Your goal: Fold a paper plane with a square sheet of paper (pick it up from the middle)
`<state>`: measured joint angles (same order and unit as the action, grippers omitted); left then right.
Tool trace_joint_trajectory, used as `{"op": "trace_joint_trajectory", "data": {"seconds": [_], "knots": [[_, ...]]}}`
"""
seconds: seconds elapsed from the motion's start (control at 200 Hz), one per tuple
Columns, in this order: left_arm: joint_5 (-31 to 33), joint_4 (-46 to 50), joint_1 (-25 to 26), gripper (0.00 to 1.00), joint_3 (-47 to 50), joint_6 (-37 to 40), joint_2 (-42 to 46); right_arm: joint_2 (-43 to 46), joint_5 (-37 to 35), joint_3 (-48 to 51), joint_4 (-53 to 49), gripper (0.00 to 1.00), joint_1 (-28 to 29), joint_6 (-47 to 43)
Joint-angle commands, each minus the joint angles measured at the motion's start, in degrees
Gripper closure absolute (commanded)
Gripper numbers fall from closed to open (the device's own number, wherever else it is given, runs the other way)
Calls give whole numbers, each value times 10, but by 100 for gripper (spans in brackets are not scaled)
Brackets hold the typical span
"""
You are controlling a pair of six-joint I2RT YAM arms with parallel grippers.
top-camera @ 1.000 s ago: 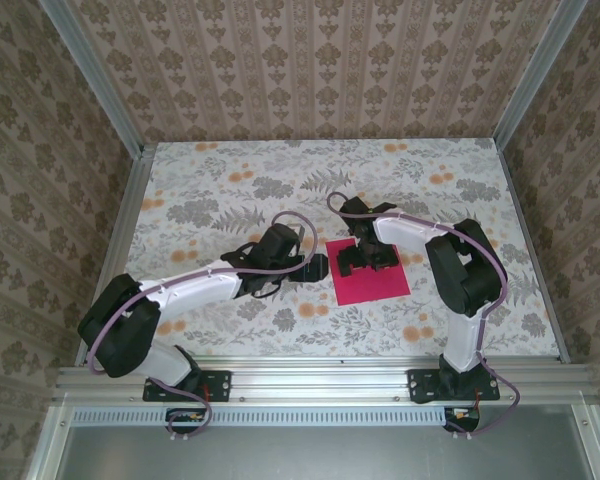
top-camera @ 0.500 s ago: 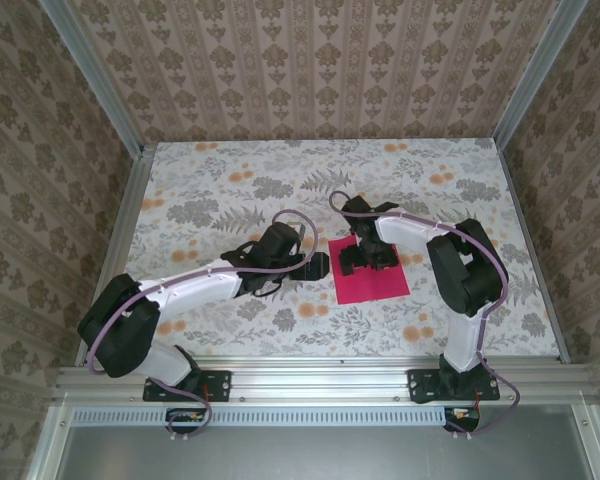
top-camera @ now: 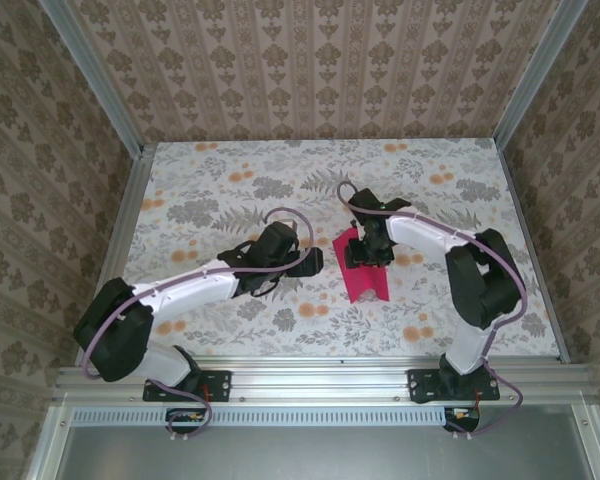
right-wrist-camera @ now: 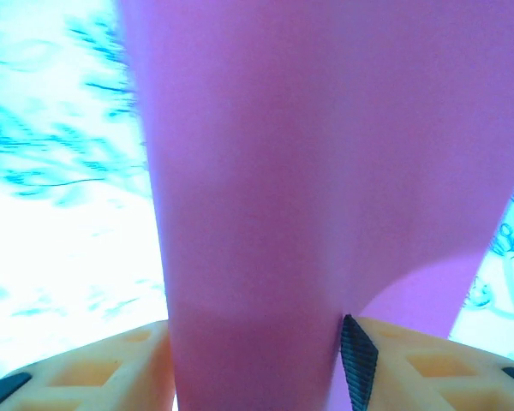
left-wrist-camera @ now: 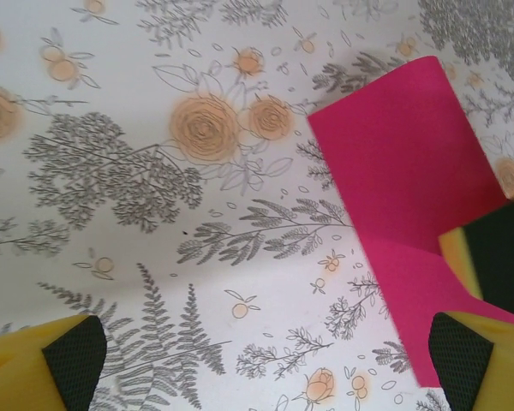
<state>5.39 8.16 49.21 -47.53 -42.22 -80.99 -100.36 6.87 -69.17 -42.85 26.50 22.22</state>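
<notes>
Arms reach inward from both sides of the floral table (top-camera: 230, 190). The left arm (top-camera: 190, 285) rises from its base to a raised elbow near the left edge, and its forearm lies low and long toward the middle. It ends in the left gripper (top-camera: 312, 262), which points at the left edge of the square sheet of paper (top-camera: 368, 283). The right arm (top-camera: 480, 285) folds at a high elbow on the right. Its forearm slants up and to the left, and the right gripper (top-camera: 365, 250) comes down onto the far half of the sheet.

The left gripper's jaws are spread wide. In the left wrist view its yellow fingers (left-wrist-camera: 56, 368) sit at the two bottom corners with bare tablecloth between them. The sheet lies ahead and to the right, and its near part is just beside the right-hand finger; whether they touch cannot be told.

The sheet lies near the middle of the table, slightly right of centre, and it is not flat. From above it looks narrow, with its middle lifted off the cloth. In the right wrist view a raised band of magenta runs up between the right gripper's two fingers (right-wrist-camera: 94, 368), which press against it from both sides, pinching the buckled middle of the sheet.
</notes>
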Motion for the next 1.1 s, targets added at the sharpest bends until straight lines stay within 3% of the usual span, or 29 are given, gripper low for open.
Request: {"op": "trace_joint_trajectory", "data": {"seconds": [0.0,0.21,0.495,0.855,1.09], "knots": [[44,23,2,0,8,-17,31,47,90,16,30,47,2,40],[42,14,-7,0,25,-25,67,85,231,66,200,47,-2,137],[7,8,-11,0,22,-12,77,43,233,159,300,45,-34,185],[-20,1,-7,0,14,-3,54,53,149,169,192,30,-45,95],[-17,14,1,0,-9,-4,31,55,104,148,129,33,-47,53]]}}
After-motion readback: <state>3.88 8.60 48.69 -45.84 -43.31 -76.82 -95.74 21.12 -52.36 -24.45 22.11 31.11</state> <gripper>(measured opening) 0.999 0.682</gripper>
